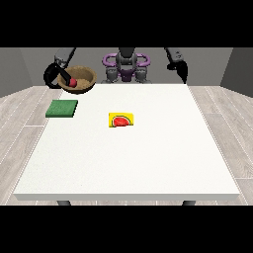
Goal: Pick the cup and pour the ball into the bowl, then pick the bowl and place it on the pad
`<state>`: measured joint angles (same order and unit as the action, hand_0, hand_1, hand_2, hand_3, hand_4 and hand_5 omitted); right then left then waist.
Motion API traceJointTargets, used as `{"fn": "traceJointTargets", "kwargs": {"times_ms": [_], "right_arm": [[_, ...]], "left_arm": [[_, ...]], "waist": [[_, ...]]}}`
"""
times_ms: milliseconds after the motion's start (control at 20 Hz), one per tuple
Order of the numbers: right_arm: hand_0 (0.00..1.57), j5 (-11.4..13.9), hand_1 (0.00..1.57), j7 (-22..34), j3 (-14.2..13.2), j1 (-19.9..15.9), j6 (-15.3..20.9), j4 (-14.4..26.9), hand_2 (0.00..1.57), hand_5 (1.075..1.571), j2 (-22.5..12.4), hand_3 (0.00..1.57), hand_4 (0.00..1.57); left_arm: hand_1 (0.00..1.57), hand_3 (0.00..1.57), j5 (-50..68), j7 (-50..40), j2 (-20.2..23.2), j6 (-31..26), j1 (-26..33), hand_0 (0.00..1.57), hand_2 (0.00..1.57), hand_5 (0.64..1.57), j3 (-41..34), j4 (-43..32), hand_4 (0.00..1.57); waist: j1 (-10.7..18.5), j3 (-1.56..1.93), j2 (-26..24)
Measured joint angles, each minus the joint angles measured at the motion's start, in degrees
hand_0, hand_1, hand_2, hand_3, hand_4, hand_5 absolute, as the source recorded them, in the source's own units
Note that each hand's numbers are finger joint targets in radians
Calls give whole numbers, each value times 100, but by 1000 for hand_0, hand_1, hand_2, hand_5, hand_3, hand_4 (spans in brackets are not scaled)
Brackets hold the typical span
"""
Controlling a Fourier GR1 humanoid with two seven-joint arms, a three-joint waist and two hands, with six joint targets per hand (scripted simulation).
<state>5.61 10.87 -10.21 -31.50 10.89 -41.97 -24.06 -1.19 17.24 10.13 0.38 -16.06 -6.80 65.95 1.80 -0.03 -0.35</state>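
Note:
A brown wooden bowl (79, 79) with a red ball (72, 82) inside it is at the table's far left corner, held a little above the surface. The hand at the view's left (53, 76) is curled round the bowl's left rim. The green square pad (62, 108) lies flat on the table just in front of the bowl. A yellow cup with a watermelon picture (122, 120) lies on its side near the table's middle. The hand at the view's right (183, 72) hangs above the far right corner with its fingers pointing down, holding nothing.
The white table (128, 163) stretches wide towards the camera, with its front edge low in the view. The robot's torso (126, 66) stands behind the far edge. Wooden floor surrounds the table.

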Motion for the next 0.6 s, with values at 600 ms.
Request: {"fn": "traceJointTargets", "kwargs": {"times_ms": [600], "right_arm": [[1571,-401,1571,-1037,-775,280,-392,203,1571,1568,-827,0,801]], "left_arm": [[0,0,1293,175,1713,-1451,-421,0,0,1571,-1487,-167,1281]], "waist": [[365,3,855]]}}
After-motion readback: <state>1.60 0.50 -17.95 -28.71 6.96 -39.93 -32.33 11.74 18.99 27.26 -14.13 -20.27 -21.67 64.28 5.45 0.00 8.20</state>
